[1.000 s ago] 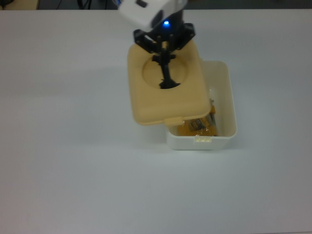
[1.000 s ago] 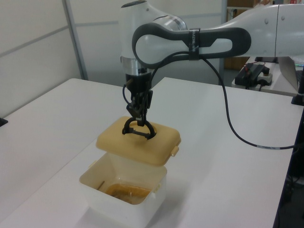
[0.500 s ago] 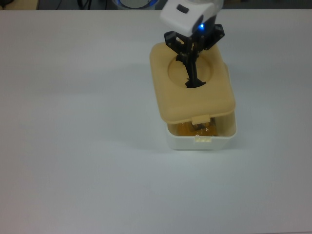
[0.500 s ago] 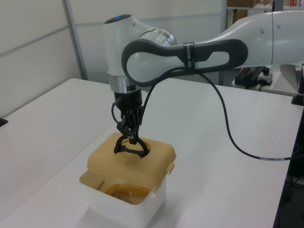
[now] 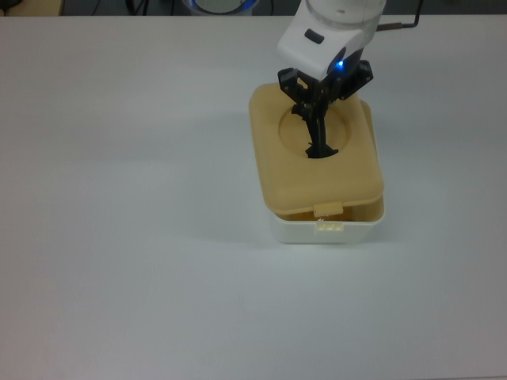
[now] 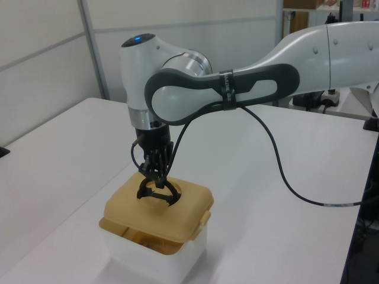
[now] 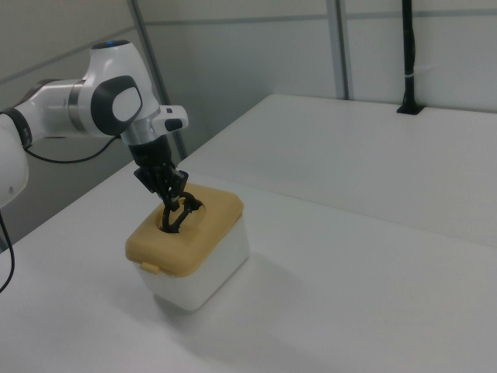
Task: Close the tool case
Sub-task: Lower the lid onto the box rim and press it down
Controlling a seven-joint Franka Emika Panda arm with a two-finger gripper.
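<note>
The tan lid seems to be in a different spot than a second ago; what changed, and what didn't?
The end effector, gripping the black handle, carried the tan lid toward the top view's right and lowered it until it sits over the white box. A second ago it hung off to the top view's left, leaving the box open. The box stayed put on the table, and the grip on the handle held.

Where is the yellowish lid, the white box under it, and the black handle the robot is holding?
lid (image 5: 344, 170), top view, flat top near the front edge
white box (image 5: 301, 230), top view, front wall
black handle (image 6: 155, 190), left view, curved loop
</note>
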